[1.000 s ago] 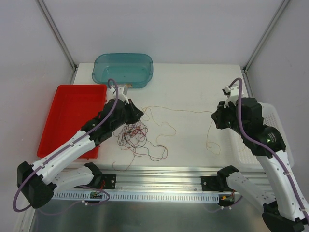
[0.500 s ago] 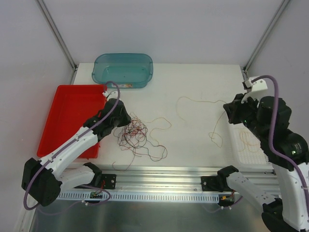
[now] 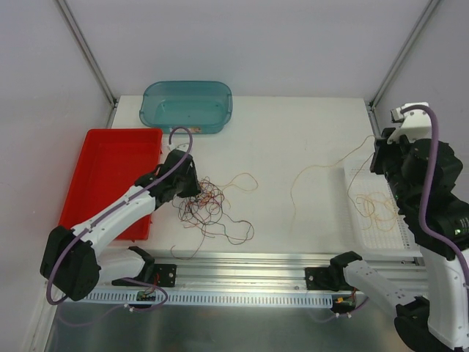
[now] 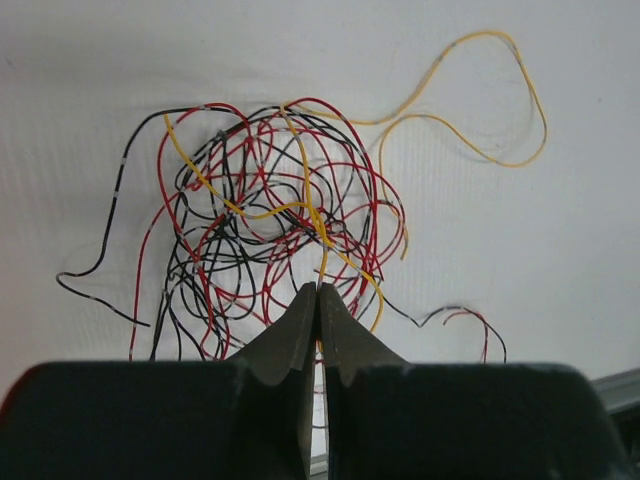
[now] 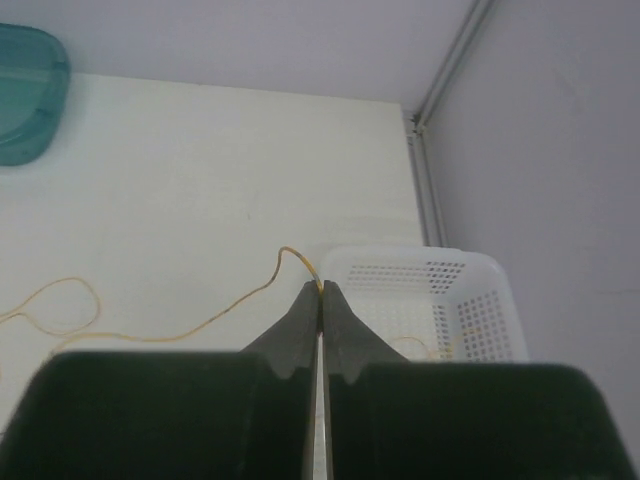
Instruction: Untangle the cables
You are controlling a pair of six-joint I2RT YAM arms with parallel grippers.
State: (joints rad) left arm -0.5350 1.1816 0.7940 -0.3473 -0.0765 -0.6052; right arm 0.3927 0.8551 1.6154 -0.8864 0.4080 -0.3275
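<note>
Red, black and yellow cables lie knotted on the left of the tabletop, so most work remains; the left gripper, held low, is closed on a strand at the knot. One yellow cable runs free rightward, pinched in the closed right gripper raised over the white basket.

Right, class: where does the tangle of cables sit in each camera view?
Top external: tangle left of centre, at the left gripper.
Left wrist: mid-frame, just beyond that gripper.
Right wrist: not in it.
Shared landmark: teal tub, also at the right wrist view's left edge.
</note>
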